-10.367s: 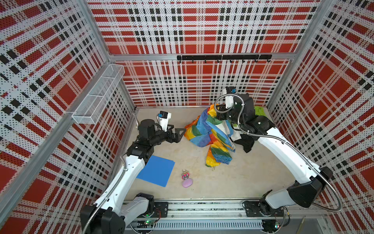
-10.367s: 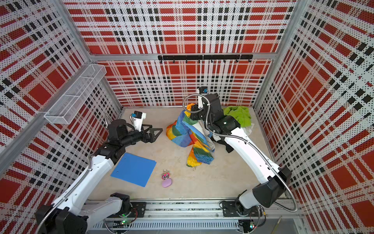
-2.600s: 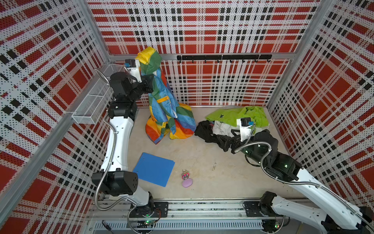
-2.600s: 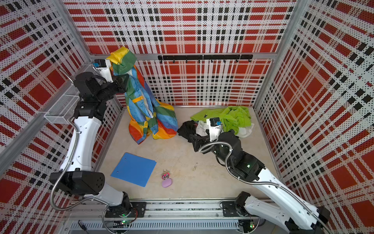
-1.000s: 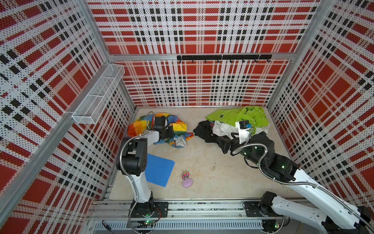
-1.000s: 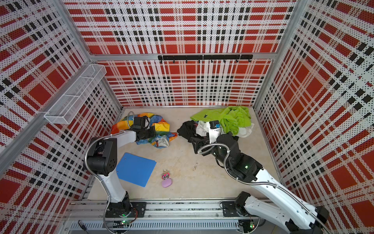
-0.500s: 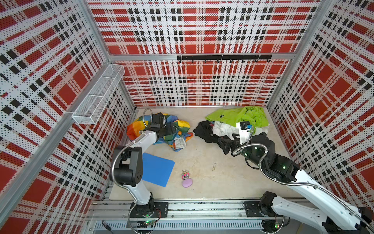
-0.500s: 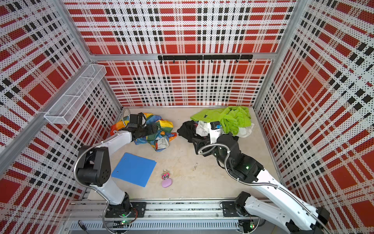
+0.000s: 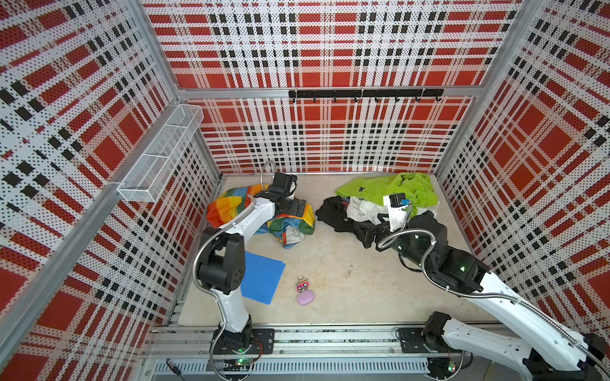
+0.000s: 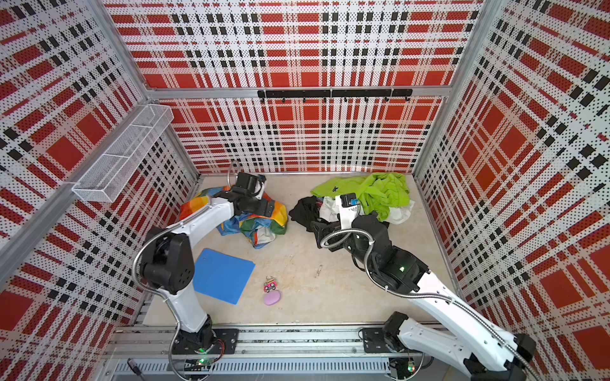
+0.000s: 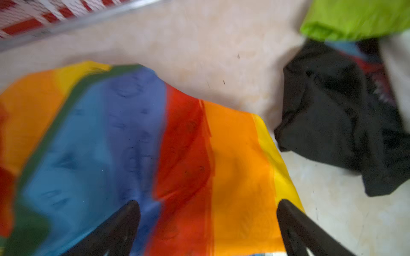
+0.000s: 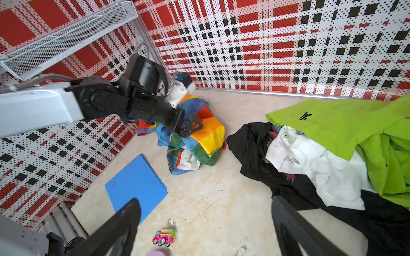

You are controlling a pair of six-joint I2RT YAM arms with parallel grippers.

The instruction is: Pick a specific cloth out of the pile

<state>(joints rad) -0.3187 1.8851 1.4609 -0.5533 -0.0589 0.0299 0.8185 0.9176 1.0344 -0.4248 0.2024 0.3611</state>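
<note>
The cloth [image 9: 290,231] [image 10: 260,229], shiny fabric in rainbow panels, lies crumpled on the table at the back left, apart from the pile. My left gripper [image 9: 298,209] [image 10: 269,207] [image 12: 195,125] hovers just over it, open. In the left wrist view the left gripper [image 11: 206,206] has the cloth [image 11: 199,155] spread below its parted fingers, with nothing pinched. The pile [image 9: 379,198] [image 10: 363,198] [image 12: 332,155] of lime-green, white and black garments sits at the back right. My right gripper [image 9: 366,231] [image 10: 318,231] [image 12: 205,201] is open and empty at the pile's near left edge.
A blue folder [image 9: 260,277] [image 12: 136,186] lies flat near the left arm's base. A pink toy car [image 9: 302,285] [image 12: 163,237] and a purple blob [image 9: 305,298] sit in front of the middle. A wire basket [image 9: 161,155] hangs on the left wall, a hook rail [image 9: 363,94] on the back wall.
My left gripper has opened and let go of the cloth, then moved to the right, over the cloth's right part. The cloth now rests loose on the table. The right arm has not moved.
</note>
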